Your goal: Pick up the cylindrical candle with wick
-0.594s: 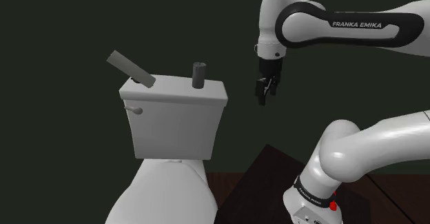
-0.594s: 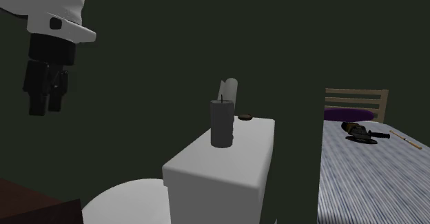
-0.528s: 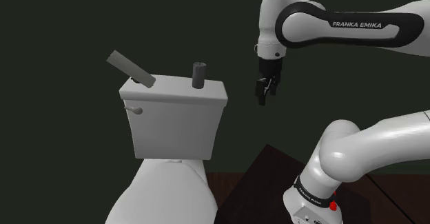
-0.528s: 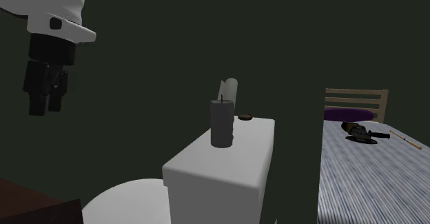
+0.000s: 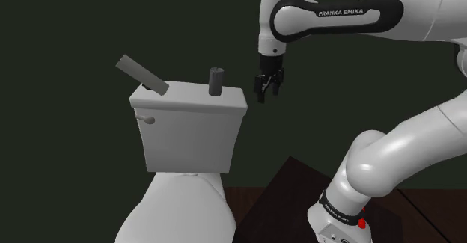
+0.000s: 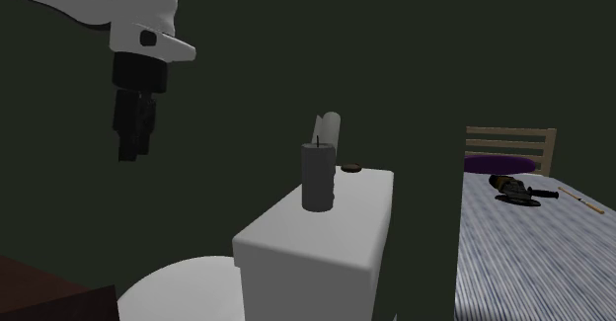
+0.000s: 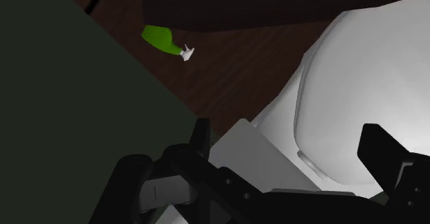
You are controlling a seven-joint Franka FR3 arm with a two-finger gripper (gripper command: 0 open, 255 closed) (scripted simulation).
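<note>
Candle (image 5: 216,82), a dark grey cylinder with a thin wick, stood upright on the lid of the white toilet tank (image 5: 183,98), free and untouched. Nothing crowded it. A tilted grey bar (image 5: 141,75) leaned at about 9 o'clock from it in the shoulder view, well apart. The hand (image 5: 268,92) hung in the air at about 3 o'clock from the candle, just past the tank's edge, pointing down. Its fingers were spread and held nothing. I judge they were spread so that they could take the candle by its sides.
</note>
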